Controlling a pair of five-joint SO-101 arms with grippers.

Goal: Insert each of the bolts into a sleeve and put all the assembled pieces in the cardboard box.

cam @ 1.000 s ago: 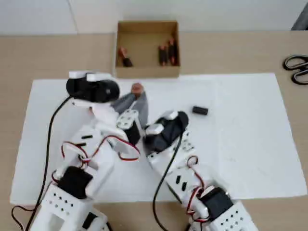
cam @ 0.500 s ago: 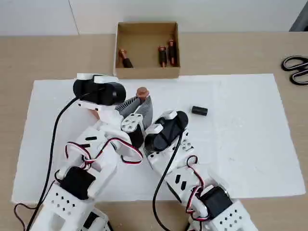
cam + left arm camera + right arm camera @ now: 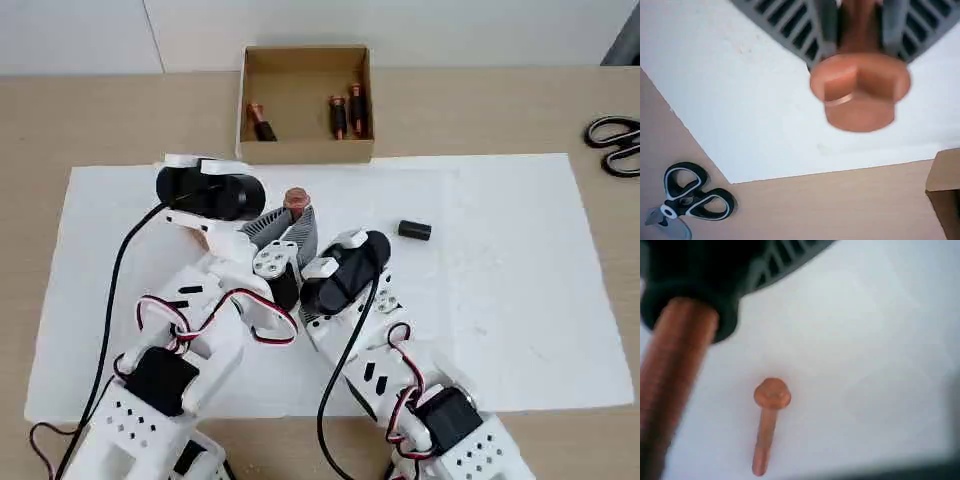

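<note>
Bolt (image 3: 860,92) is clamped in the left gripper (image 3: 860,27). Its shank lies between the two ribbed grey fingers (image 3: 785,20), and its hexagonal head protrudes past the fingertips. The left gripper is closed down to the width of the shank.

In the right wrist view, a copper threaded shank (image 3: 675,380) runs into one end of a black sleeve (image 3: 690,300) at the right gripper (image 3: 725,270). How far the right gripper is open cannot be determined. A second bolt (image 3: 767,425) lies loose on the white sheet (image 3: 520,280), near the left gripper.

A loose sleeve (image 3: 415,230) lies on the sheet beside the right gripper, on the side away from the left gripper. The cardboard box (image 3: 305,150) stands on the counter (image 3: 100,120) just beyond the left gripper and holds three assembled pieces (image 3: 338,115). Scissors (image 3: 615,143) lie on the counter, well apart from both grippers.

Compared with one second earlier, the left gripper and its bolt are displaced away from the box and toward the right gripper. Over the last half second the shift is slight. The loose sleeve, box contents and scissors are unchanged.
</note>
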